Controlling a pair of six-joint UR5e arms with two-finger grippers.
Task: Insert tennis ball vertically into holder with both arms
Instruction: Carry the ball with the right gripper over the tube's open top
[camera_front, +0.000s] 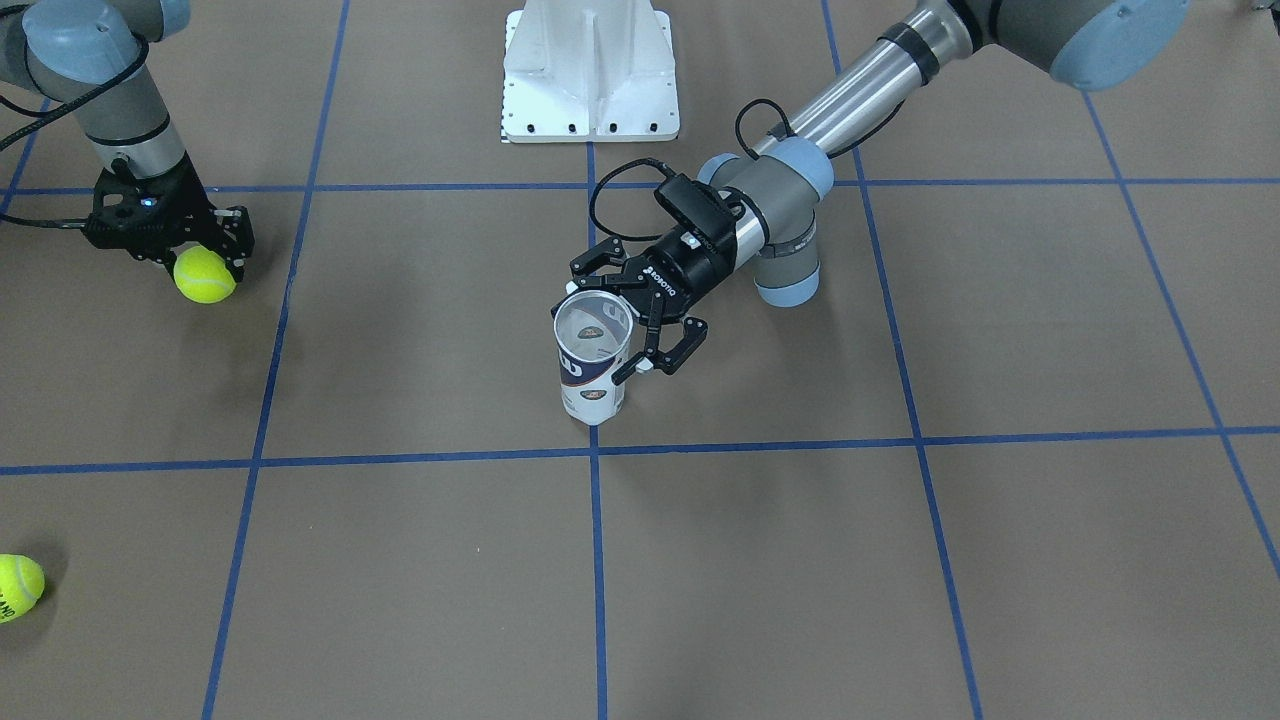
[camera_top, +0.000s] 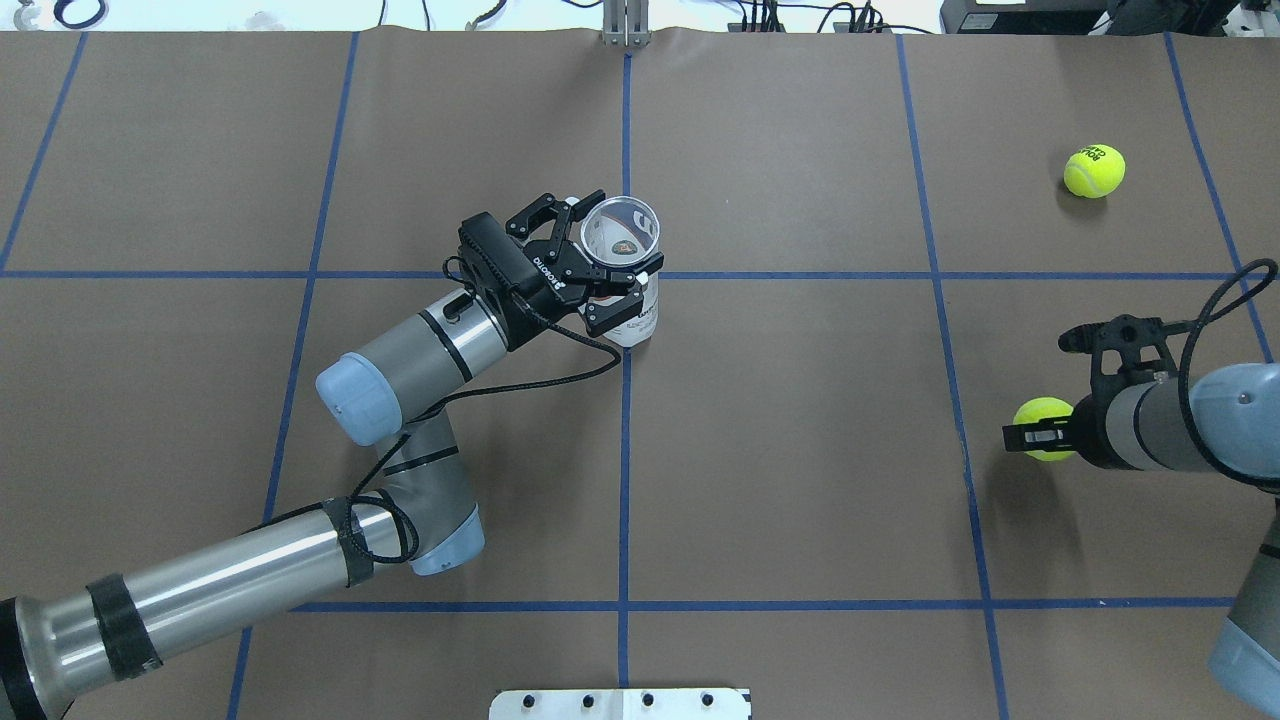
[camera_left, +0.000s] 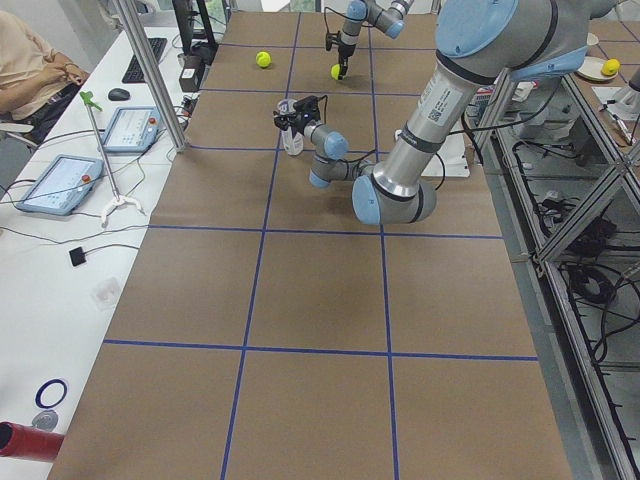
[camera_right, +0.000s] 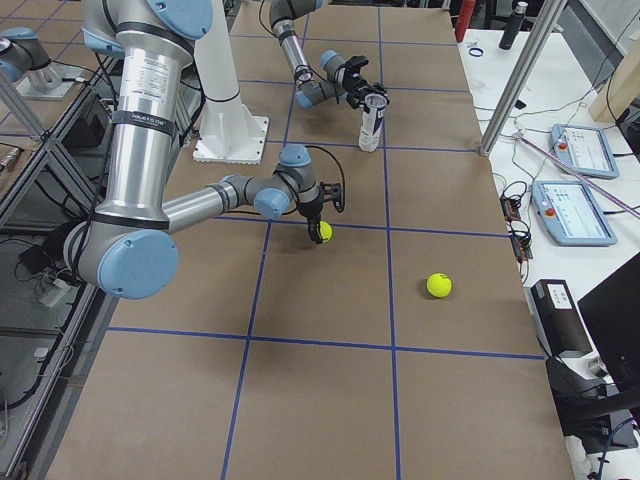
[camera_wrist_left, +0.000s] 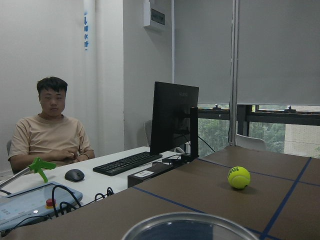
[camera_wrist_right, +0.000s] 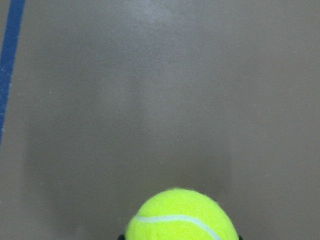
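Note:
The holder is a clear can with a navy-and-white label. It stands upright and open-topped on the centre blue line, and also shows in the overhead view. My left gripper reaches in level near its rim, with a pad against each side. The rim fills the bottom of the left wrist view. My right gripper points down, shut on a yellow tennis ball, a little above the table. That ball also shows in the overhead view and the right wrist view.
A second tennis ball lies loose far out on my right side, also seen in the front view. The white pedestal base stands between the arms. An operator sits beyond the table's far edge, by a keyboard and monitor.

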